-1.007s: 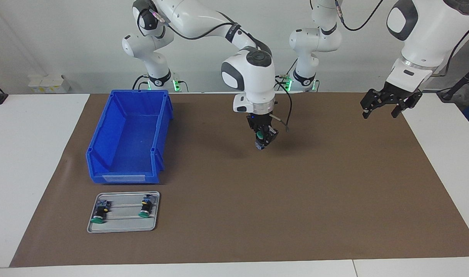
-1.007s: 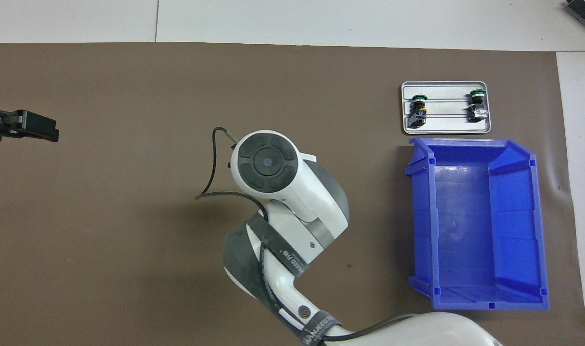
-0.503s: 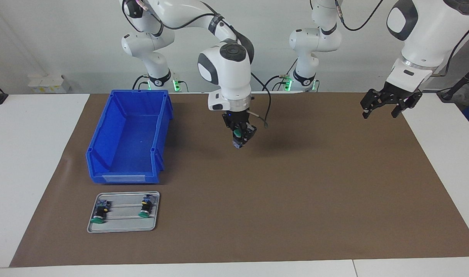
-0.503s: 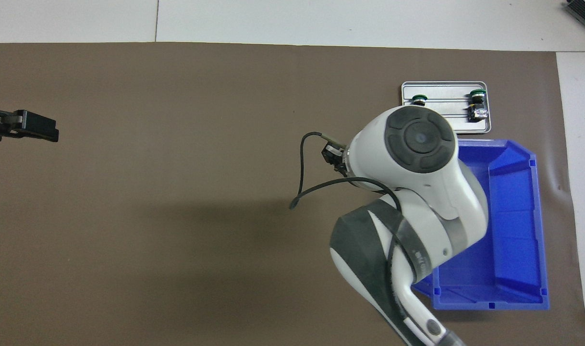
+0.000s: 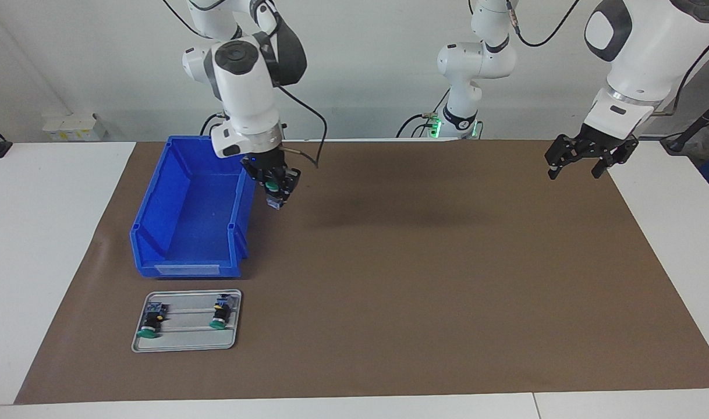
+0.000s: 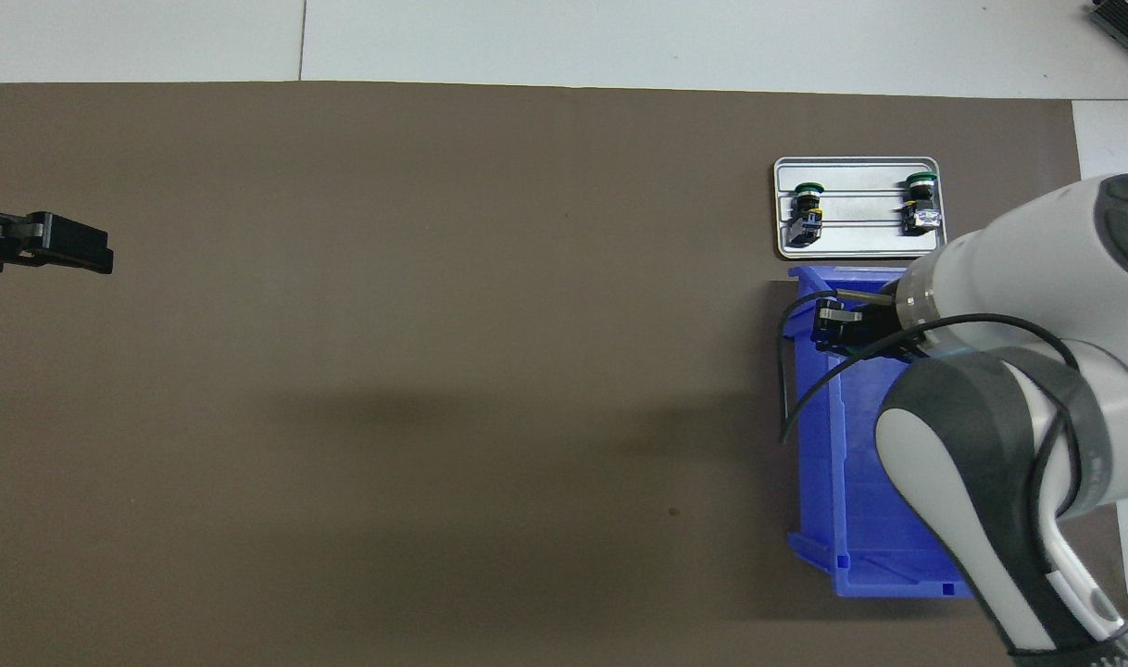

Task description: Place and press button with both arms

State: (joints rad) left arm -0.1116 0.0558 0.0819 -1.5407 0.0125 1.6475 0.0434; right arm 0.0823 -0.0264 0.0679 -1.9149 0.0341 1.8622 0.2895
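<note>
I have my right gripper (image 5: 276, 189) clamped on one green-capped button (image 5: 271, 187) up over the blue bin's (image 5: 180, 233) rim, two more buttons lie on the grey tray (image 5: 185, 343), and my left gripper (image 5: 581, 157) waits spread, empty.

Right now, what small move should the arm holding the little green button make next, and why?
Probably carry on sideways until it is over the blue bin. The right gripper, shut on the button, hangs beside the bin's wall, above the mat, not over its opening.
</note>
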